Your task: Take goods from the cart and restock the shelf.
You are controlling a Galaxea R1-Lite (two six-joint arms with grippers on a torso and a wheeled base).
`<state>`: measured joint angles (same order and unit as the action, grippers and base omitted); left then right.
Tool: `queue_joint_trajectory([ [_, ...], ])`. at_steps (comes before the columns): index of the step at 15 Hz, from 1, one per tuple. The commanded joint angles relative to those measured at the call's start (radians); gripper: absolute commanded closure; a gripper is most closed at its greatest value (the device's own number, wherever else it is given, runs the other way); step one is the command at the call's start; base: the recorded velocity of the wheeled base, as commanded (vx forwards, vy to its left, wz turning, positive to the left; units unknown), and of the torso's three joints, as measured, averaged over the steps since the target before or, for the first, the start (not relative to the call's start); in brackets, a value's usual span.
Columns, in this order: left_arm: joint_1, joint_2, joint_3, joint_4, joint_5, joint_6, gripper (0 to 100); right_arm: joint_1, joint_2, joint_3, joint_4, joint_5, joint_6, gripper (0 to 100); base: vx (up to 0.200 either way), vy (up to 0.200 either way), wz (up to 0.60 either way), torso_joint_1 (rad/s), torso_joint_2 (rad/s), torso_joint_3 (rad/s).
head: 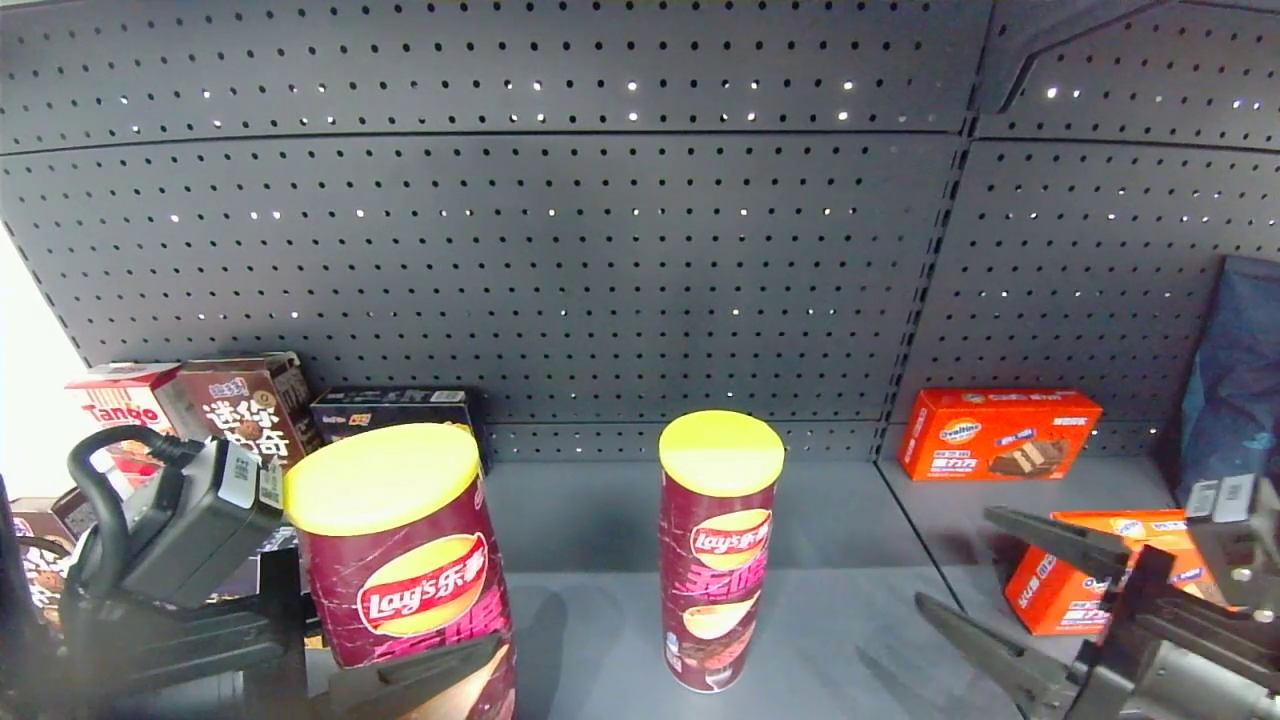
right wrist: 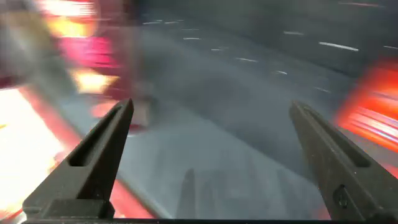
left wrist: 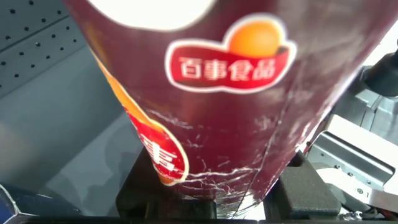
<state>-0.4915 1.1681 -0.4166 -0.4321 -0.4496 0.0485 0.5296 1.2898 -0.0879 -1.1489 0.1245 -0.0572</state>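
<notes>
Left gripper (head: 392,655) is clamped around a maroon chips can (head: 400,540) with a yellow lid, holding it upright at the front left of the shelf (head: 850,610). Can't tell if its base touches the shelf. A 2nd can (head: 718,550) of the same kind stands upright mid-shelf, well apart from it. Right gripper (head: 955,556) hangs at the front right with its 2 fingers spread wide, just beside an orange box (head: 1060,590). A back orange box (head: 1000,432) sits against the rear panel. The right wrist view is smeared, so the pink blur there is probably the cans.
</notes>
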Motion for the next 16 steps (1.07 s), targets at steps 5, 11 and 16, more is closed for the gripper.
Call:
queue_joint_trajectory([
  [5,0.002,-0.001,-0.007,-0.002,0.005,0.001,100,-0.303,-0.351,0.088,0.146,-0.112,-0.030,0,0.000,0.000,0.00,0.000,0.00,0.000],
  [11,0.001,-0.015,-0.004,-0.004,0.038,0.001,100,-0.347,-0.837,0.088,0.652,-0.226,-0.032,0,0.000,0.000,0.00,0.000,0.00,0.000],
  [16,-0.002,-0.034,-0.001,-0.002,0.035,0.002,100,-0.392,-1.204,0.088,1.078,-0.407,-0.056,0,0.000,0.000,0.00,0.000,0.00,0.000],
])
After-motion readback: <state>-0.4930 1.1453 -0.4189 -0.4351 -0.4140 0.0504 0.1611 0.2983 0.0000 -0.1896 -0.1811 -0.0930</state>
